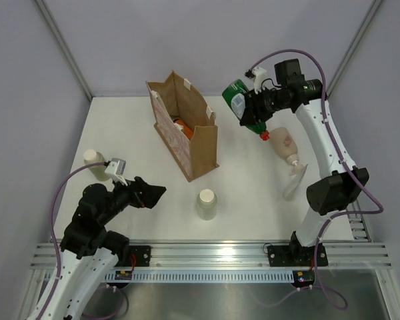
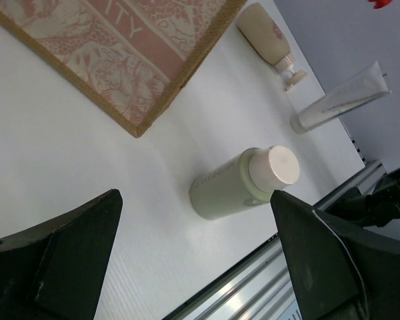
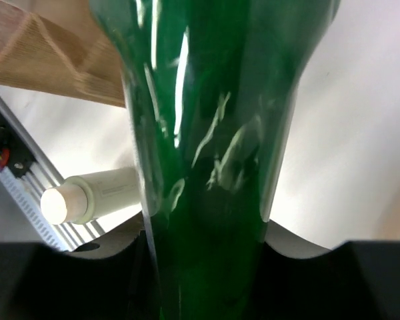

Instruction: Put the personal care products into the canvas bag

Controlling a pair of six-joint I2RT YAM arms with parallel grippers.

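The white-shelled left arm point(image 1: 77, 285) and right arm point(image 1: 330, 143) are showing black joint housings point(image 1: 88, 227), each trailing a thin purple cable point(image 1: 58, 197).

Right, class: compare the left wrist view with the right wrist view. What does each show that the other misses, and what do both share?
Only the left wrist view: the peach bottle, the thin clear tube and the pink patterned side of the canvas bag, framed by the open left jaws. Only the right wrist view: the body of the green bottle, gripped in the right jaws. Both: a cream bottle on the white table, and part of the bag.
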